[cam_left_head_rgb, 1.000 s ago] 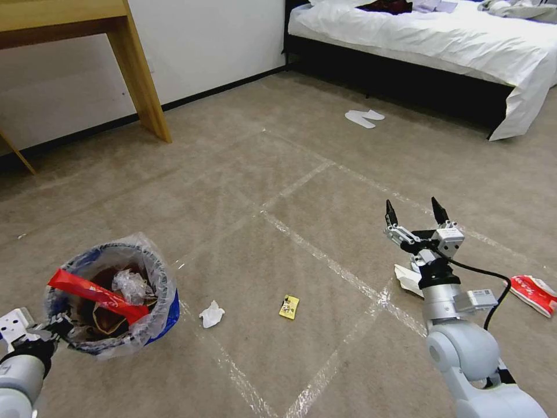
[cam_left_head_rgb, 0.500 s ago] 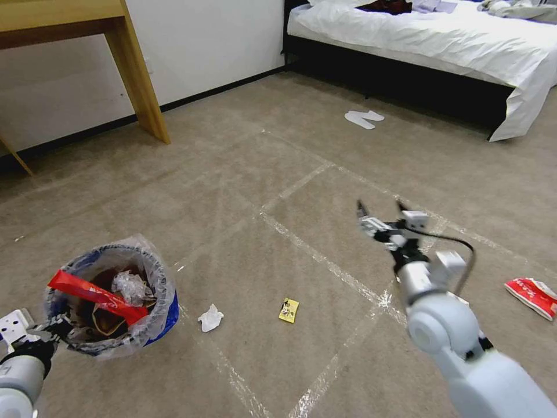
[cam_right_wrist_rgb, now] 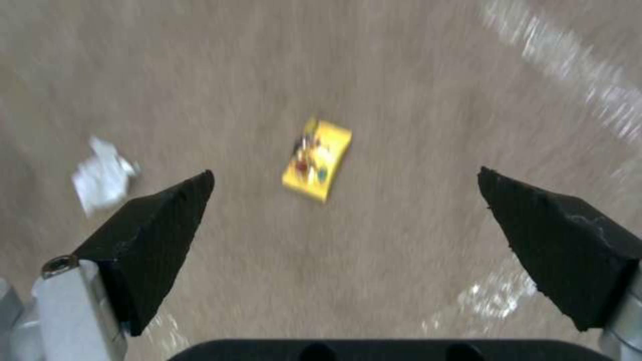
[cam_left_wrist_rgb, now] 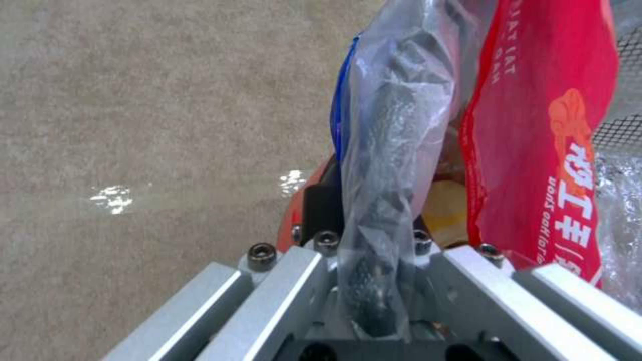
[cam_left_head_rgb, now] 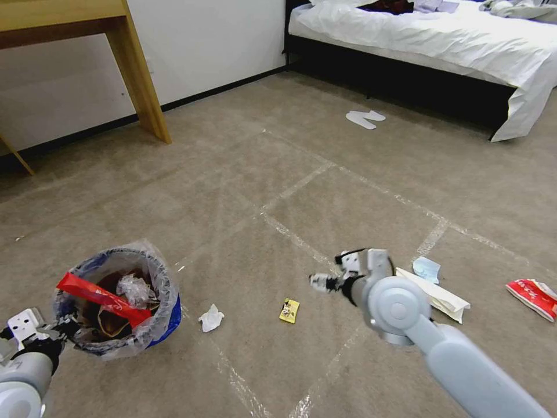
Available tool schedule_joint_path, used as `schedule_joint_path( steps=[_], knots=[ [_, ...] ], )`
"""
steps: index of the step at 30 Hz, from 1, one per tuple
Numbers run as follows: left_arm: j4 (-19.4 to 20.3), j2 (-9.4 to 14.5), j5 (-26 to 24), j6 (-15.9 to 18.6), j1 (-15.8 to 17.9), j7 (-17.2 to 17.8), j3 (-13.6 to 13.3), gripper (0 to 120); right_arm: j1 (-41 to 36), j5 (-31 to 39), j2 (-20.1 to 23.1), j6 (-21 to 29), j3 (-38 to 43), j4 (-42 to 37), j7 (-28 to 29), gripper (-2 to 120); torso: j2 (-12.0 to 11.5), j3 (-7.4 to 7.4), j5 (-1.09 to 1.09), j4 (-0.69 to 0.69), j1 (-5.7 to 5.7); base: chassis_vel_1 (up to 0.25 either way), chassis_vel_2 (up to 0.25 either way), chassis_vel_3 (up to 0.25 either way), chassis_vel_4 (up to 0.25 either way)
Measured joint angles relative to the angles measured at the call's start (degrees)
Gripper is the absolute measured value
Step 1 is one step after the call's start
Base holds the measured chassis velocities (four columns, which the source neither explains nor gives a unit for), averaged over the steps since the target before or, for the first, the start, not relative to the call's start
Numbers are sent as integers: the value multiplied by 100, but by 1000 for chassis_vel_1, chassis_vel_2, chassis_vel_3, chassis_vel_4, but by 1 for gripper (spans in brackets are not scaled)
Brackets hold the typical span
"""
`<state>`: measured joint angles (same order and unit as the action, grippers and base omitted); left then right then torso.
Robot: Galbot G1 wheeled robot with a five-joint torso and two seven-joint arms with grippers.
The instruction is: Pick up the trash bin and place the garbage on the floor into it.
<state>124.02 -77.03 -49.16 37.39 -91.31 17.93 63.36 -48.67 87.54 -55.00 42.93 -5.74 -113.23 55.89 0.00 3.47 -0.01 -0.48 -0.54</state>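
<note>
Blue round trash bin [cam_left_head_rgb: 119, 307] with its crinkly bag's clamped in the left gripper [cam_left_wrist_rgb: 374, 281]; right gripper [cam_right_wrist_rgb: 341, 225] hangs wide open over the tiny yellow wrapper [cam_right_wrist_rgb: 317, 159].

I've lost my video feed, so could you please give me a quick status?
Left gripper shut on trash bin rim. Right gripper open, above yellow wrapper. Nothing in the way.

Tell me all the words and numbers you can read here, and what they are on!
Red wrapper strip in the trash bin: white print, too garbled to read.
Yellow wrapper: a picture, words too blurred.
Red-white packet: white script, too small.
</note>
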Motion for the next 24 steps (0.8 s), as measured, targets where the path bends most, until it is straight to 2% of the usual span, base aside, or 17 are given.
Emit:
schedule_joint_path(
  steps=[4, 10, 14, 20, 24],
  knots=[
    [-2, -82, 44, -11, -2, -24, 0, 0, 223, -62, -221, 4, -379, 610, 25, 100, 0, 0, 0, 0, 0, 0, 0, 0, 0],
    [-2, -142, 85, -23, -15, -44, -2, 0, 354, -86, -531, -13, -556, 1003, 16, 100, 0, 0, 0, 0, 0, 0, 0, 0, 0],
    [-3, -140, 86, -32, -21, -46, 34, 0, 390, -314, -1079, -38, -738, 1607, -87, 100, 0, 0, 0, 1, 0, 0, 0, 0, 0],
    [-29, -111, 81, -34, -31, -40, 54, 0, 427, -709, -1660, -54, -784, 2464, -315, 100, 0, 0, 0, 1, 0, 0, 0, 0, 0],
    [-44, -91, 70, -34, -41, -34, 85, 0, 455, -946, -1790, -59, -798, 2788, -451, 100, 0, 0, -1, 0, 0, 0, 0, 0, 0]
  ],
)
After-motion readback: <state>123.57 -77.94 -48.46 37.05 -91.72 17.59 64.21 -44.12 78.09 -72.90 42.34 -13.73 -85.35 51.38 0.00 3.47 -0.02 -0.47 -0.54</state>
